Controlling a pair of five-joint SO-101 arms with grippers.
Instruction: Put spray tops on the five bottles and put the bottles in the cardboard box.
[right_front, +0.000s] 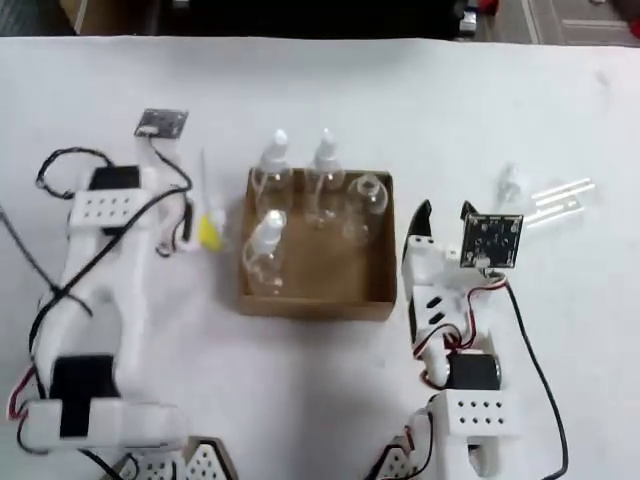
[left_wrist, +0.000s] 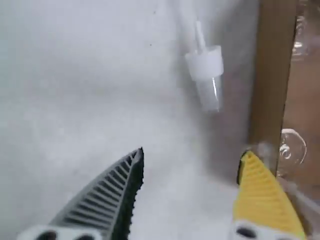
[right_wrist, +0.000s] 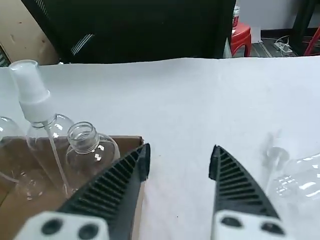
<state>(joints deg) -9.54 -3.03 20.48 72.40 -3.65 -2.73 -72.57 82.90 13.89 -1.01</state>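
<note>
The cardboard box (right_front: 300, 300) sits mid-table. In it stand three clear bottles with white spray tops (right_front: 272, 160) (right_front: 325, 158) (right_front: 265, 245) and one uncapped bottle (right_front: 368, 203) (right_wrist: 89, 150). A loose spray top (left_wrist: 205, 70) lies on the table beside the box wall (left_wrist: 270, 75), just ahead of my open left gripper (left_wrist: 194, 152) (right_front: 198, 218). Another clear bottle (right_front: 560, 198) (right_wrist: 300, 182) lies on its side at the right, with a second loose spray top (right_front: 508, 185) near it. My right gripper (right_wrist: 180, 149) (right_front: 443, 215) stands open and holds nothing, just off the box's right wall.
The table (right_front: 400, 100) has a white cloth over it. The small circuit board (right_front: 160, 123) at the back left is the left arm's wrist camera, and cables (right_front: 60, 165) trail beside the left arm. Dark furniture and a red stool (right_wrist: 240, 35) stand beyond the far edge.
</note>
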